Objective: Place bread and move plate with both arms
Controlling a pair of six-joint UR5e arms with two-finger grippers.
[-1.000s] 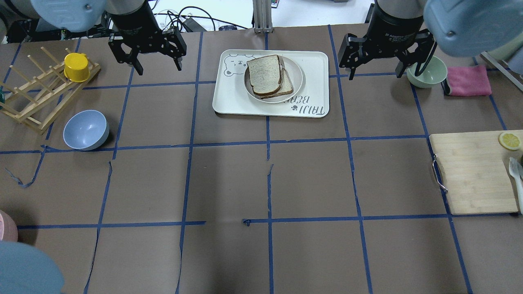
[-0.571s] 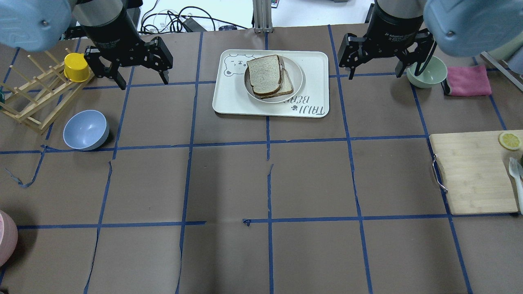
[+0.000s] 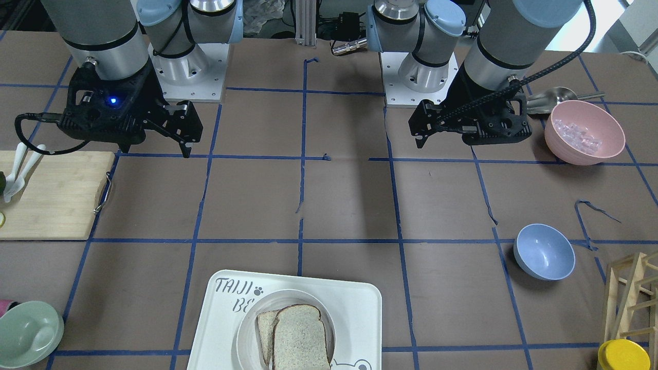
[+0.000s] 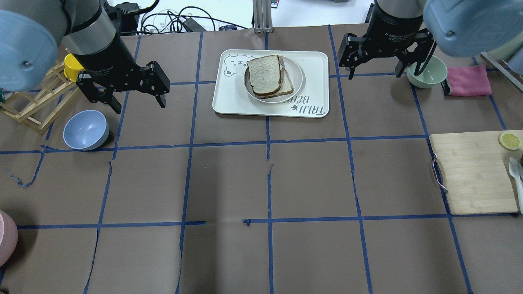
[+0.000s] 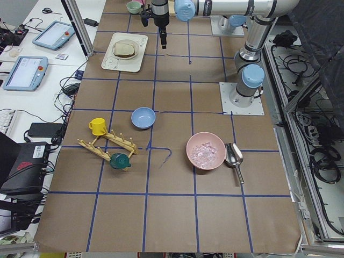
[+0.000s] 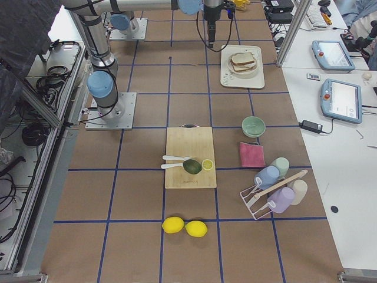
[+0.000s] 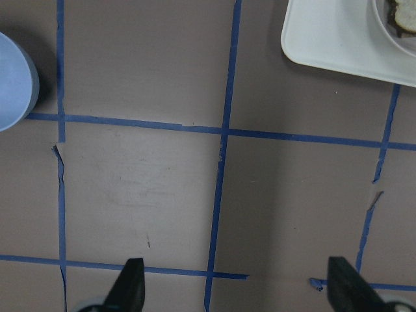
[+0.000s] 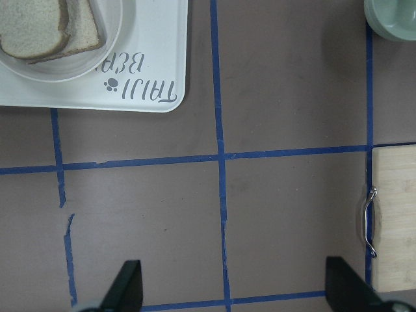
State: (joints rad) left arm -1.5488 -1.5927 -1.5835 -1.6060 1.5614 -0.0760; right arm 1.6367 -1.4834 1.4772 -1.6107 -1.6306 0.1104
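Observation:
The bread [image 4: 264, 74], a dark-crusted slice, lies on top of a smaller, paler slice [image 4: 287, 86] on the round cream plate [image 4: 298, 72]. The plate sits on the white tray [image 4: 314, 61] at the back centre. They also show in the front-facing view, bread [image 3: 300, 339] on plate [image 3: 242, 334]. My left gripper [image 4: 139, 106] is open and empty, left of the tray and beside the blue bowl. My right gripper [image 4: 376, 74] is open and empty, right of the tray. Both wrist views show spread fingers over bare paper, the left gripper [image 7: 237, 286] and the right gripper [image 8: 235, 286].
A blue bowl [image 4: 86, 130], a wooden rack [image 4: 28, 106] and a yellow cup [image 4: 70, 65] stand at the left. A green bowl [image 4: 429, 73], a pink cloth [image 4: 469, 80] and a cutting board [image 4: 474, 171] with a lemon slice [image 4: 509, 141] are at the right. A pink bowl [image 3: 583, 131] is near the left arm's base.
My left gripper has moved left and toward the near side, from the back edge to beside the blue bowl, still open. The right gripper, bread and plate have not moved.

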